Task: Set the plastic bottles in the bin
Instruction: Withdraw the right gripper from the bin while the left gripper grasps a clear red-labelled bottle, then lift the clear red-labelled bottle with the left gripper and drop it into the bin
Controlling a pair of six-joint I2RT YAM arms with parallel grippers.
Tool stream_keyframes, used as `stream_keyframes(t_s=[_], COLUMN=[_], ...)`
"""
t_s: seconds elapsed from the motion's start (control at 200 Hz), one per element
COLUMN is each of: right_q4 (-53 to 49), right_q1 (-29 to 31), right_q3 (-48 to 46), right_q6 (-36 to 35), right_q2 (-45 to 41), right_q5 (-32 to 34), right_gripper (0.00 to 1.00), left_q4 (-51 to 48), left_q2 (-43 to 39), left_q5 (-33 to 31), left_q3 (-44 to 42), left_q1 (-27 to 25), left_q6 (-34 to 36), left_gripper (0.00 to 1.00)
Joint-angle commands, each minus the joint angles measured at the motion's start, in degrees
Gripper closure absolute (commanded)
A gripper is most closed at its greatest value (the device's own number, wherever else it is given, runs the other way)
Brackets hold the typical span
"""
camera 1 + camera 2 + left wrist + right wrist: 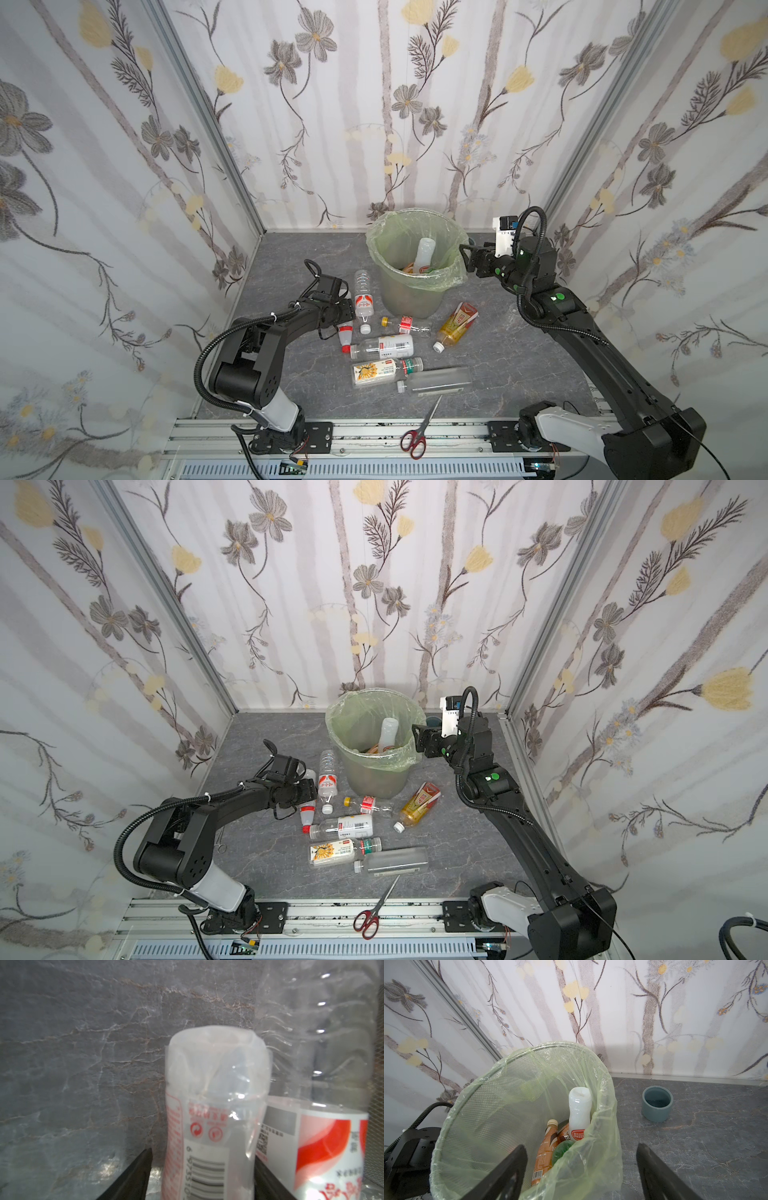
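My left gripper point(344, 312) point(202, 1167) is low on the table, open astride a small clear bottle point(212, 1088) point(345, 334) with a red-white label and red cap. One finger touches it and a gap shows at the other. A larger clear bottle point(363, 291) lies beside it. Several more plastic bottles lie in front of the bin point(411, 291), among them an amber one point(455, 328). In the bin stand a white bottle point(579, 1109), a brown one point(546, 1147) and a green one point(562, 1149). My right gripper point(467, 258) point(583, 1178) hangs open and empty at the bin's right rim.
Red-handled scissors point(417, 432) lie at the front edge by the rail. A grey-blue bowl point(657, 1106) stands behind the bin on the right, near the back wall. Flowered walls close in the table on three sides.
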Motion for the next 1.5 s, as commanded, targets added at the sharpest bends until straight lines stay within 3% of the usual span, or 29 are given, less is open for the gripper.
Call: stream_keyframes(t_s=[0.0, 0.295, 0.525, 0.955, 1.5], right_q4=[2.5, 2.4, 2.1, 2.4, 2.9], right_q1=[-0.2, -1.0, -1.8, -2.4, -2.4], right_q3=[-0.8, -3.4, -5.1, -6.3, -7.3], right_q6=[0.2, 0.5, 0.5, 0.7, 1.4], right_q2=[-0.5, -2.9, -4.9, -6.0, -6.2], right_q5=[-0.1, 0.2, 0.3, -0.5, -0.7], right_gripper=[0.17, 0.16, 0.16, 0.16, 0.16], left_q4=[0.7, 0.7, 0.3, -7.4, -12.7], left_q2=[0.6, 2.1, 0.6, -7.7, -11.0], left_q5=[-1.3, -1.1, -1.0, -1.8, 10.2], left_q3=[0.6, 1.2, 2.3, 9.3, 32.5], left_q1=[0.0, 0.0, 0.0, 0.2, -0.2], left_q6=[0.0, 0.0, 0.3, 4.1, 5.0], left_gripper=[0.38, 0.46, 0.61, 0.57, 0.55])
